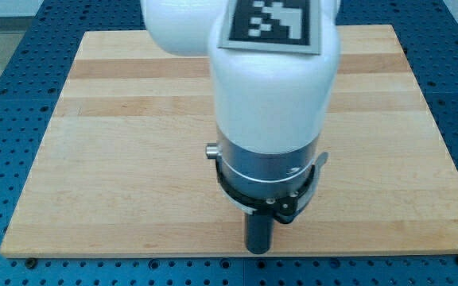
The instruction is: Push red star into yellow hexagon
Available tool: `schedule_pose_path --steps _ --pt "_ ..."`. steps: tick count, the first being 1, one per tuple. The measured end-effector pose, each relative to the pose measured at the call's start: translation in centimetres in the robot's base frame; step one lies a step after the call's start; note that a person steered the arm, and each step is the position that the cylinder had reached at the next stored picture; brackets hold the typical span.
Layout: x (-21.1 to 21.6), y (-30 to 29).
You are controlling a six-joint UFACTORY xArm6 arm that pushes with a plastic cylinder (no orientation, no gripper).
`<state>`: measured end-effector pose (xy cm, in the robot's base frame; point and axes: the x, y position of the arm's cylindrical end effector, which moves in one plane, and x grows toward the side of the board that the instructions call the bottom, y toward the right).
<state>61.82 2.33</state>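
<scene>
The desk [118, 159] is pale, smooth, matt wood in plank strips. The arm's shell [273, 95] looks glossy white plastic above a brushed metal collar [265, 163]; the rod [258, 232] is matt black.
</scene>
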Motion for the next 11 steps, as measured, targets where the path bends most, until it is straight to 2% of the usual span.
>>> schedule_pose_path --steps 2,11 --pt "0.1 3.1" --pt "-3.1 3.1"
